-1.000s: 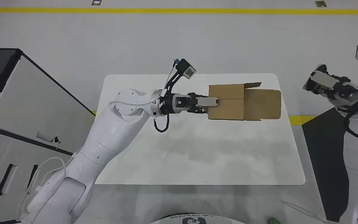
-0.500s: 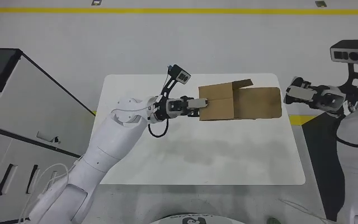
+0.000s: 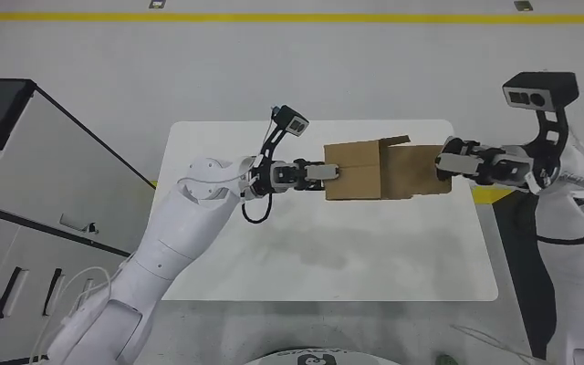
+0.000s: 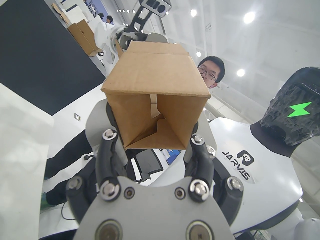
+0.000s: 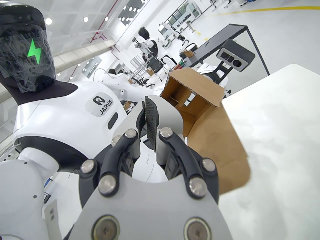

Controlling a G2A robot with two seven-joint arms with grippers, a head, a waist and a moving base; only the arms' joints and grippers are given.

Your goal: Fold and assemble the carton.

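Note:
A brown cardboard carton (image 3: 379,169) hangs as an open tube over the back of the white table (image 3: 319,265). My left gripper (image 3: 330,171) grips its left end. In the left wrist view I look into the carton (image 4: 155,81) through that open end, with my left gripper's fingers (image 4: 110,151) at the left and right side walls. My right gripper (image 3: 444,161) is at the carton's right-hand flap (image 3: 424,169). In the right wrist view that gripper (image 5: 147,112) is shut with nothing between its pads, and the flap (image 5: 215,151) lies just beside it.
A black-framed stand (image 3: 36,164) is off the table's left side. A yellow line (image 3: 292,17) crosses the floor beyond the table. The table's front half is bare white surface.
My right arm has come in from the right edge to the carton's right flap. The left gripper has pulled the carton a little to the left.

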